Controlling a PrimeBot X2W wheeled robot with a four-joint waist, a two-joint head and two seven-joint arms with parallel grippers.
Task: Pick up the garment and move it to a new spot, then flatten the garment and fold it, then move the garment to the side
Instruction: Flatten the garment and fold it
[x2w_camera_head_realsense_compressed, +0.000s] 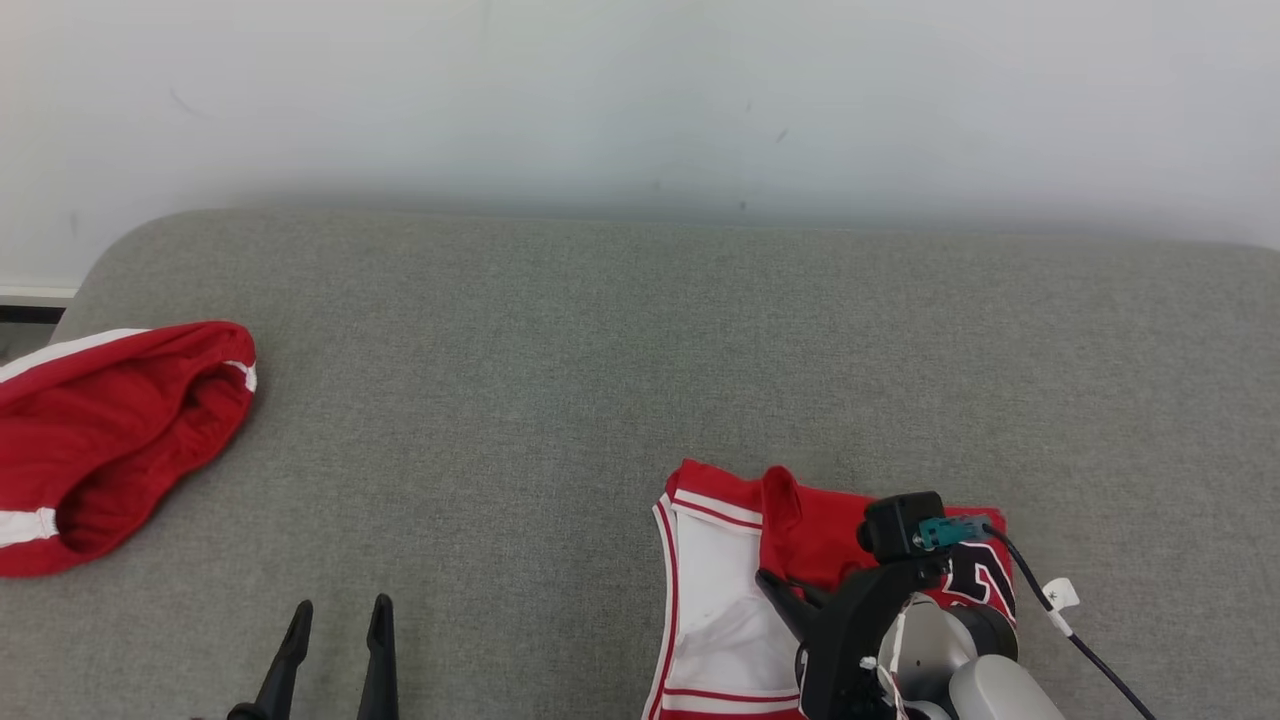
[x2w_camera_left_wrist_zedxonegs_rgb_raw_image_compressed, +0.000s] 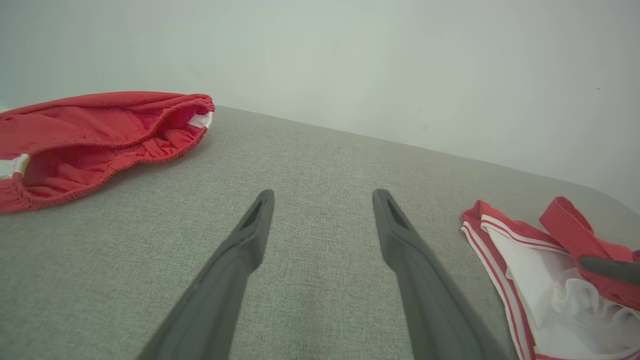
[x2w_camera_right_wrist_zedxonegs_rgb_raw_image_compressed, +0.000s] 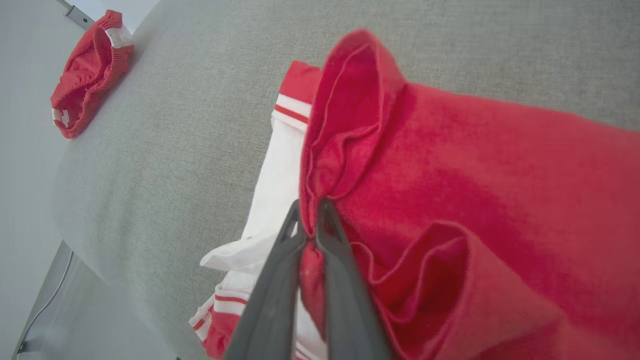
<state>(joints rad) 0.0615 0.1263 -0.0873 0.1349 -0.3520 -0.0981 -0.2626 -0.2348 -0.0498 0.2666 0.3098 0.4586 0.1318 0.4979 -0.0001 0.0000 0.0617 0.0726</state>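
Note:
The garment (x2w_camera_head_realsense_compressed: 722, 590), a red and white jersey with dark lettering, lies crumpled on the grey padded surface at the lower right of the head view. My right gripper (x2w_camera_head_realsense_compressed: 768, 580) is shut on a red fold of it. In the right wrist view, that gripper (x2w_camera_right_wrist_zedxonegs_rgb_raw_image_compressed: 308, 206) pinches the red cloth (x2w_camera_right_wrist_zedxonegs_rgb_raw_image_compressed: 475, 175) between its tips, with white fabric beneath. My left gripper (x2w_camera_head_realsense_compressed: 342, 603) stands open over bare surface at the lower left, well apart from the garment. The left wrist view has its fingers (x2w_camera_left_wrist_zedxonegs_rgb_raw_image_compressed: 322, 195) spread wide, with the garment (x2w_camera_left_wrist_zedxonegs_rgb_raw_image_compressed: 520, 265) off to the right.
A second red piece with white stripes, like shorts (x2w_camera_head_realsense_compressed: 110, 440), lies at the surface's left edge, also in the wrist views (x2w_camera_left_wrist_zedxonegs_rgb_raw_image_compressed: 90, 140) (x2w_camera_right_wrist_zedxonegs_rgb_raw_image_compressed: 85, 65). The grey surface (x2w_camera_head_realsense_compressed: 600, 350) ends at a pale wall behind. Its near edge drops off to the floor (x2w_camera_right_wrist_zedxonegs_rgb_raw_image_compressed: 75, 300).

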